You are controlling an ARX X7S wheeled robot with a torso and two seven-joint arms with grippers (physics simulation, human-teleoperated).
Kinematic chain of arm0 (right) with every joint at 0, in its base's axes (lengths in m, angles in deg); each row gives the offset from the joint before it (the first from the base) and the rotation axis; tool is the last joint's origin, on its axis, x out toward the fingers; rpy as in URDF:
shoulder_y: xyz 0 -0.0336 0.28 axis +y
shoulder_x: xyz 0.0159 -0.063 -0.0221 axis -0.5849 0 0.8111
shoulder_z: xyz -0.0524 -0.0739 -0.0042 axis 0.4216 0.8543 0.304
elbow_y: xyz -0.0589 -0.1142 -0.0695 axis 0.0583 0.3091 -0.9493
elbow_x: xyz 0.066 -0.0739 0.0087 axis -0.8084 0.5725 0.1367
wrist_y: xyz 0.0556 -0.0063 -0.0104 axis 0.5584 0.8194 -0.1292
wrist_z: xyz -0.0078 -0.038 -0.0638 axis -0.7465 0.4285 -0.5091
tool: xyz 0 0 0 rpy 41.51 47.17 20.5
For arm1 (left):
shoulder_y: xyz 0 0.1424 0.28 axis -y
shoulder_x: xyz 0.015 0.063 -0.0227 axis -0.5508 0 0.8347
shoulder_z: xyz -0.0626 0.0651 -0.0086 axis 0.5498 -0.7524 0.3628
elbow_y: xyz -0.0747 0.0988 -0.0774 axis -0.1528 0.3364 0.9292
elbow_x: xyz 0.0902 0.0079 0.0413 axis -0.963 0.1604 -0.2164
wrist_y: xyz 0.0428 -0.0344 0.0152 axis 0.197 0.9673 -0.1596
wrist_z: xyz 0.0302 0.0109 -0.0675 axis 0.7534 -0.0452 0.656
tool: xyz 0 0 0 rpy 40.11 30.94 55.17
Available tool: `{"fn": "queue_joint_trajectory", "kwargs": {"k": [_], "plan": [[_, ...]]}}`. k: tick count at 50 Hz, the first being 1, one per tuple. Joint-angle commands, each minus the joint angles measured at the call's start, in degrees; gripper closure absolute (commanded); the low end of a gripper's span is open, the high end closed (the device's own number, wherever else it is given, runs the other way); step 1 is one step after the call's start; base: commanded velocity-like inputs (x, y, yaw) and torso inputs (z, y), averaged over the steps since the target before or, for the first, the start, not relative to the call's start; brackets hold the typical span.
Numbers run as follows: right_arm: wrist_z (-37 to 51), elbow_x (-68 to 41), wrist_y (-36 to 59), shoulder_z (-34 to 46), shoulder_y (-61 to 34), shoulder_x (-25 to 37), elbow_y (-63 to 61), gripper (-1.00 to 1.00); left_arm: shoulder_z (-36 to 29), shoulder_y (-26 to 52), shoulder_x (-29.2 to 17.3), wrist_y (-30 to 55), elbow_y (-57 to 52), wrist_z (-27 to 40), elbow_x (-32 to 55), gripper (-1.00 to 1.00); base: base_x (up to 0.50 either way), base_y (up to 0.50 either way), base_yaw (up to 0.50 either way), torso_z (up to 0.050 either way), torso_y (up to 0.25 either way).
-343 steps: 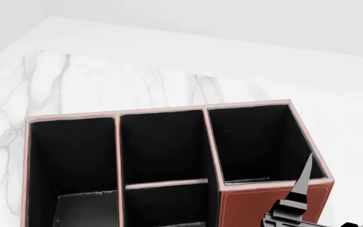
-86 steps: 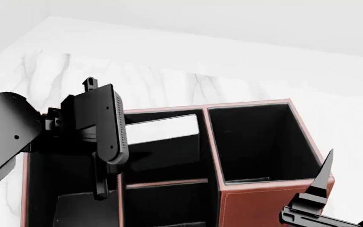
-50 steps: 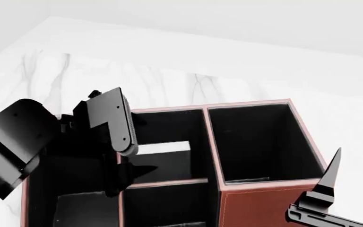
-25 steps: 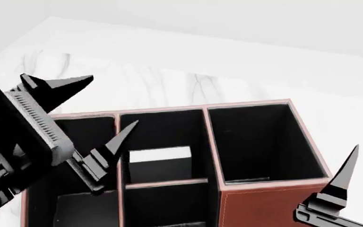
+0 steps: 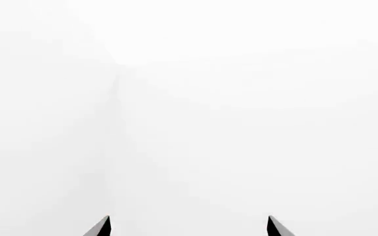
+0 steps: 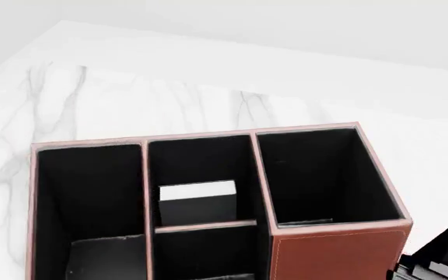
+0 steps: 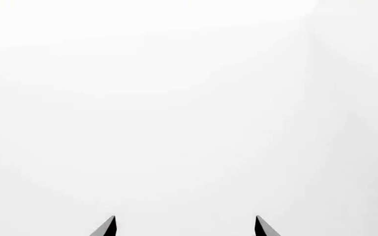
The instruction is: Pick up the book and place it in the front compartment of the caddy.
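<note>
The reddish-brown caddy (image 6: 329, 254) fills the lower head view. The book (image 6: 196, 198) stands upright in its front compartment (image 6: 200, 166), the small middle cell with tall walls, just behind the low brown-rimmed divider (image 6: 205, 225). Its white page edge faces up. No gripper touches it. My left gripper (image 5: 189, 228) shows only in the left wrist view. Its two fingertips stand wide apart and empty, facing blank white. My right gripper (image 7: 184, 227) shows the same way in the right wrist view, open and empty. Only a black part of my right arm (image 6: 445, 256) shows at the head view's bottom right.
The caddy stands on a white marble table (image 6: 130, 105), with a pale wall behind. A long narrow cell (image 6: 88, 198) lies left of the book's cell. A large square cell (image 6: 317, 175) lies to its right, and a shallower small cell (image 6: 205, 251) lies in front.
My left gripper let go of the book, opened and drew back out of the head view to the lower left. The book stayed in its cell. My right gripper moved toward the head view's bottom-right corner.
</note>
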Motion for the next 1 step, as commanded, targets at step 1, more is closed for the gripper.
{"fn": "queue_joint_trajectory", "kwargs": {"k": [1], "plan": [[-1.0, 3.6, -6.3, -3.1, 1.0, -3.4, 0.3, -1.00, 8.4, -10.6, 4.6, -12.5, -2.7, 7.3, -9.3, -1.00, 0.00, 0.00, 0.00, 0.000, 0.000]]}}
